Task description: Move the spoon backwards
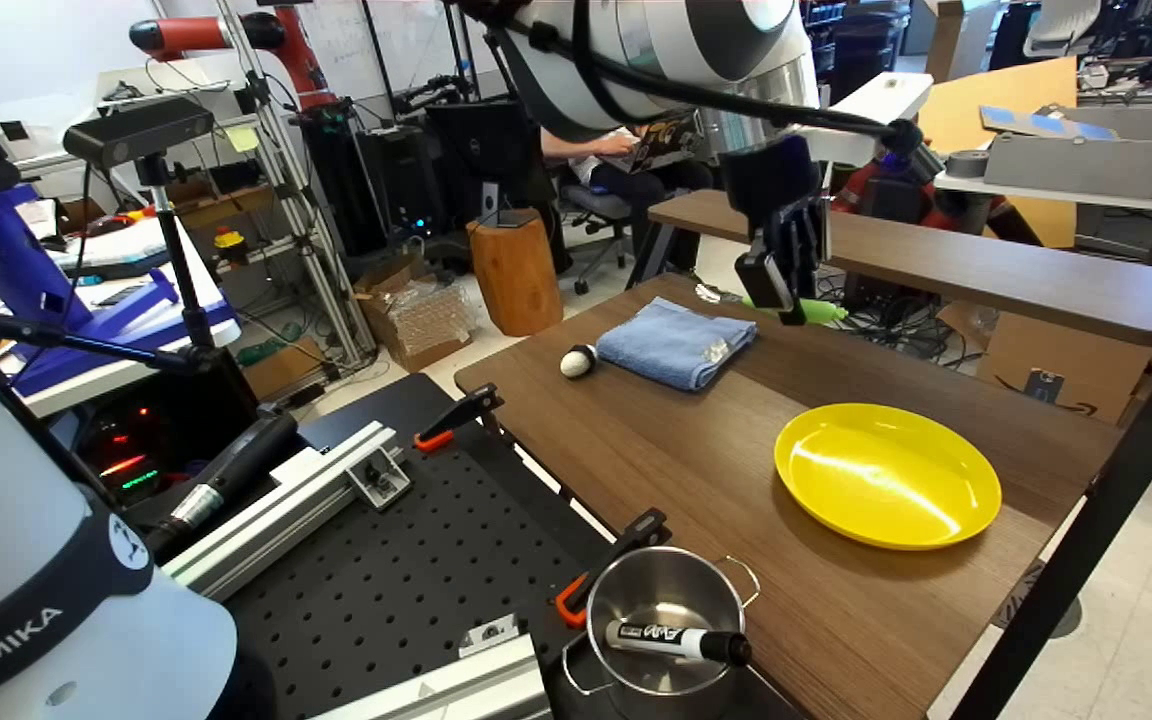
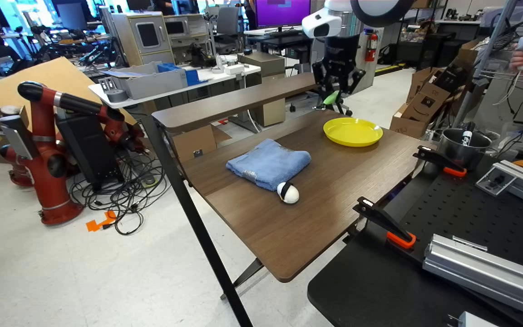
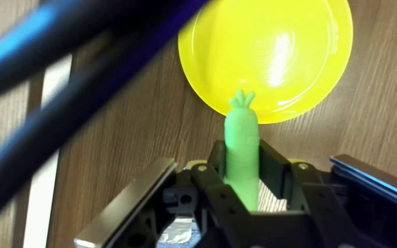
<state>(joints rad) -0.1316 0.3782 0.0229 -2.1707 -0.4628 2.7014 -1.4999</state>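
Note:
The spoon has a lime-green handle (image 3: 242, 137) with small leaf-like tips, which point toward the yellow plate (image 3: 274, 65) in the wrist view. My gripper (image 1: 779, 298) is shut on the handle, with a finger pad on each side. The spoon (image 1: 822, 312) is held level in the air above the far side of the brown table. Its shiny bowl end (image 1: 710, 292) sticks out on the other side of the fingers. The spoon (image 2: 332, 97) and gripper (image 2: 337, 93) also show in an exterior view. The bowl end is hidden in the wrist view.
The yellow plate (image 1: 886, 478) lies at one end of the table. A folded blue towel (image 1: 674, 342) and a small white ball with a black band (image 1: 576, 362) lie nearby. A raised shelf (image 2: 239, 101) runs along the far edge. A metal pot (image 1: 664, 600) holds a marker.

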